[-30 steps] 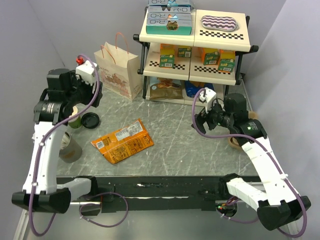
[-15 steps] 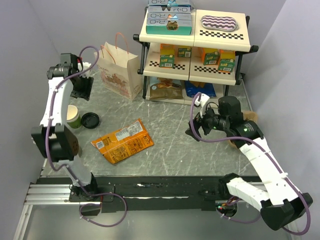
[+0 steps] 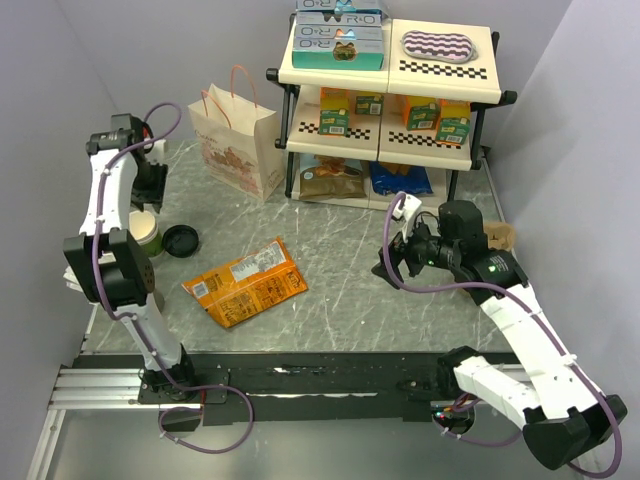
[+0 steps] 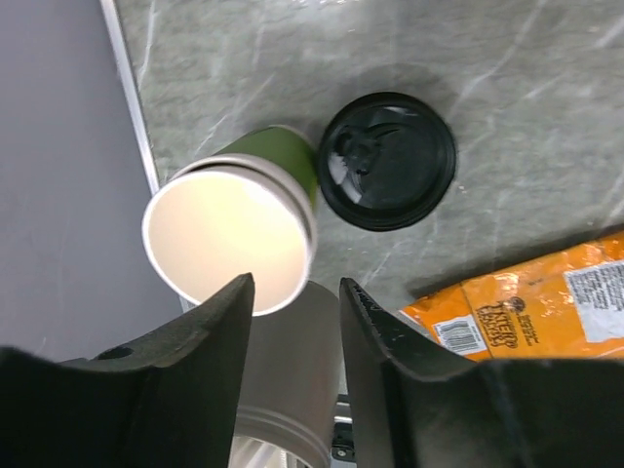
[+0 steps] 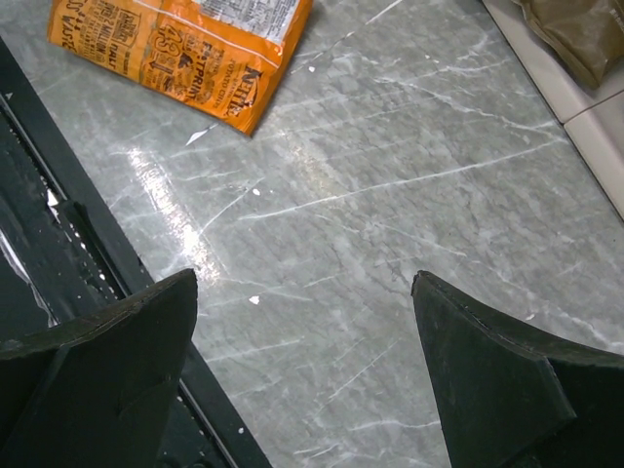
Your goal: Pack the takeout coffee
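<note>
Hanging over the small dark green paper cup (image 4: 229,229), the L gripper (image 4: 297,288) has its two black fingers (image 4: 210,336) spread apart w/ nothing held btw them. The cup stands up near the L edge of the grey marble table (image 4: 507,58). It has no lid on, and only its cream inside shows. The round black plastic lid (image 4: 388,161) lies flat on the table just beside the cup. Cup and lid are both at the L side, not in the bag.

The R gripper (image 5: 304,278) is spread wide too. It holds nothing and hangs over bare table near the foot of the shelf.

Btw the two arms lies a flat orange chip bag (image 3: 245,282). One word on it looks like "Kettle". A barcode label (image 4: 453,331) shows too. The rest is too small to read.

At the back, the cream paper bag w/ pink handles (image 3: 238,150) stands up just L of the shelf, well apart from the cup. Can't see what is in it. Its brown print can't be read.

The cream three-level shelf w/ black legs (image 3: 345,78) holds teal boxes (image 3: 340,30) on top L, w/ letters like "R·O". A purple-and-white wavy thing (image 3: 437,45) is on top R. Mid level has small green and orange boxes (image 3: 345,105). At the bottom are a brown bag (image 3: 330,178) and a blue bag (image 3: 400,180).
</note>
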